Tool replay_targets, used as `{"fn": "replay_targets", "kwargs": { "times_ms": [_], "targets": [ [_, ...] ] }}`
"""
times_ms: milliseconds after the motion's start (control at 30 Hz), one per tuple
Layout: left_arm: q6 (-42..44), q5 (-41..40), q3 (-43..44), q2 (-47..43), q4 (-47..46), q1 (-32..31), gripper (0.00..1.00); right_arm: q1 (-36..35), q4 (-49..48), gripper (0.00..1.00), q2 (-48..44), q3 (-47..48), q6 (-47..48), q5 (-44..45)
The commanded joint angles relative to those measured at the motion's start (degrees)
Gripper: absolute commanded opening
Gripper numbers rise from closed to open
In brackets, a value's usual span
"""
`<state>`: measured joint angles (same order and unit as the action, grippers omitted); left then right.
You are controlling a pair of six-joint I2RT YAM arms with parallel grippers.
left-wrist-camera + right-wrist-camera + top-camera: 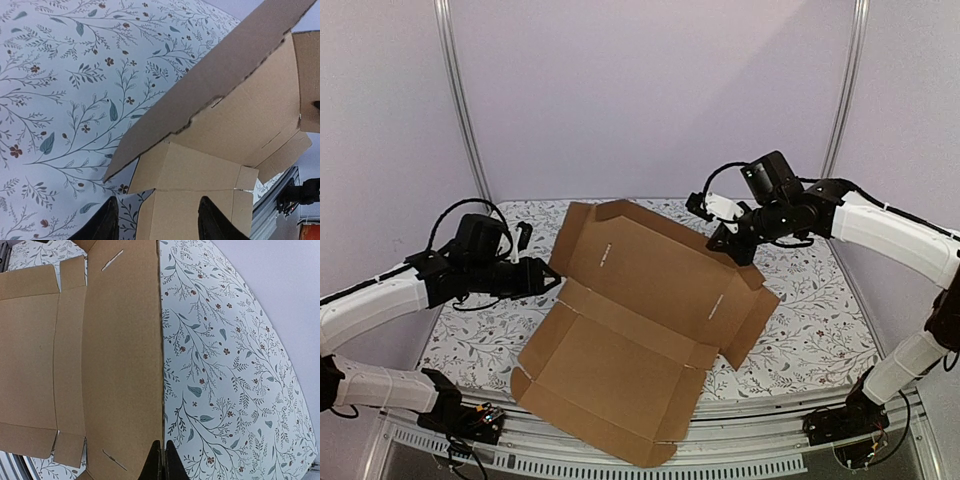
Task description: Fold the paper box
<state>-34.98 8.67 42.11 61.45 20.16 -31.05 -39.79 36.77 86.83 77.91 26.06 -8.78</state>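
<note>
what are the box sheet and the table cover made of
paper box: plain brown cardboard, probably corrugated, matte; die-cut flaps, pressed creases, small slots and a ragged cut edge show. table cover: pale leaf-and-flower printed sheet, low sheen; cloth or vinyl, cannot tell which.

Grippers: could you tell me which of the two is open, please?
The left gripper: its fingers stand apart, the paper box showing between them, whereas the right gripper is shut.

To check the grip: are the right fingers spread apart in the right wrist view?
No, the right fingers meet tip to tip at the paper box edge.
</note>
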Motion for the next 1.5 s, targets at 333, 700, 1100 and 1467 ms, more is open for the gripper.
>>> {"fn": "replay_targets", "kwargs": {
  "times_ms": [333, 700, 1100, 1467],
  "targets": [
    [-3.48, -1.93, -4.46, 3.93, 1.25, -1.82, 0.52, -1.56, -2.15, 0.00, -2.47, -2.34, -3.63, 2.84],
    [-4.61, 0.75, -13.09, 2.95, -22.89, -1.82, 0.55, -1.52, -2.21, 0.00, -5.47, -4.37, -4.90, -0.83],
    [-4.79, 5.83, -14.11, 6.56, -34.49, -1.82, 0.54, -1.52, -2.59, 0.00, -6.89, -6.52, -6.00, -2.01],
    [-2.34, 5.83, -13.10, 7.72, -32.90, -1.82, 0.52, -1.61, -2.71, 0.00, -7.37, -6.85, -6.54, -2.19]
  ]
}}
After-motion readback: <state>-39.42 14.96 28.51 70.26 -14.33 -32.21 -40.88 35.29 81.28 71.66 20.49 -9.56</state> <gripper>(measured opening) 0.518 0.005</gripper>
